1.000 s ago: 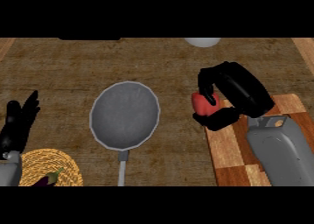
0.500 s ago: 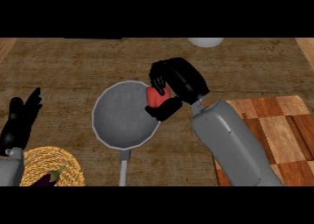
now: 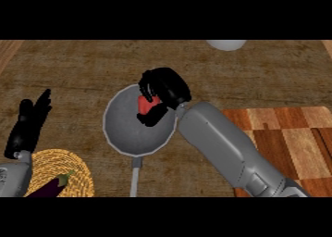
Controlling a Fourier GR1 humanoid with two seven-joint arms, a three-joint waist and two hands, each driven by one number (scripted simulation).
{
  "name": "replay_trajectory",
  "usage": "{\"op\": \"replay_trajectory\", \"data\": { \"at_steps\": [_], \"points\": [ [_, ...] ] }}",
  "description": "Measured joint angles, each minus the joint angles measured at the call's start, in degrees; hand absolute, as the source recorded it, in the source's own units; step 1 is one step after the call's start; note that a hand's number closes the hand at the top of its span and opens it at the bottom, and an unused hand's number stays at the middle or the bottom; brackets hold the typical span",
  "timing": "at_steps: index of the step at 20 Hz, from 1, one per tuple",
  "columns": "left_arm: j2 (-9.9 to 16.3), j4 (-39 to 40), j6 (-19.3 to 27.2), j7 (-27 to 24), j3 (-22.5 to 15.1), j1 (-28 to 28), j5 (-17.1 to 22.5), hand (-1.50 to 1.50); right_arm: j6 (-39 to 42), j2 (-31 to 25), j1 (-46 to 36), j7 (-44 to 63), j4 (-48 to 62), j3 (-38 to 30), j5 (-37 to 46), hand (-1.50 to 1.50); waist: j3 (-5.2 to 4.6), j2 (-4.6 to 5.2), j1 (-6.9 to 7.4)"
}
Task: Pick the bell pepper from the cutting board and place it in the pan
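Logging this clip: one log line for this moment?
right hand: holding pepper over pan | left hand: resting open | board: bare

Right forearm enters from the near right corner and runs diagonally up and left toward the scene's centre. Grey, thick, tapering to the wrist just below the right hand [image 3: 165,88]. Hand is black, fingers and thumb curled, closed round a red bell pepper [image 3: 147,105] that shows only in part below the palm; thumb reaches down on the near side.

Left forearm shows only at the near left corner. Left hand [image 3: 29,124] stands at the left edge, fingers straight and pointing up toward the far side, holding nothing.
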Motion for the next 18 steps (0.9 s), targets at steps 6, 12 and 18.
{"op": "replay_trajectory", "data": {
  "at_steps": [6,12,18],
  "points": [
    [-0.4,0.9,-0.6,0.7,-0.8,-3.0,-0.4,0.0,-3.2,0.1,-1.4,-3.1,6.3,5.8,-10.7,-1.5,0.03,0.6,1.97],
    [-1.0,1.6,-0.9,-0.2,-1.8,-4.1,-1.1,0.0,-4.5,0.1,0.0,-4.2,8.3,10.8,-20.1,-1.5,0.04,1.12,4.22],
    [-1.6,1.5,-1.3,0.3,-2.5,-5.3,-1.3,0.0,-7.4,0.1,0.4,-7.7,8.6,14.1,-27.2,-1.5,0.09,1.29,5.12]
  ]
}}
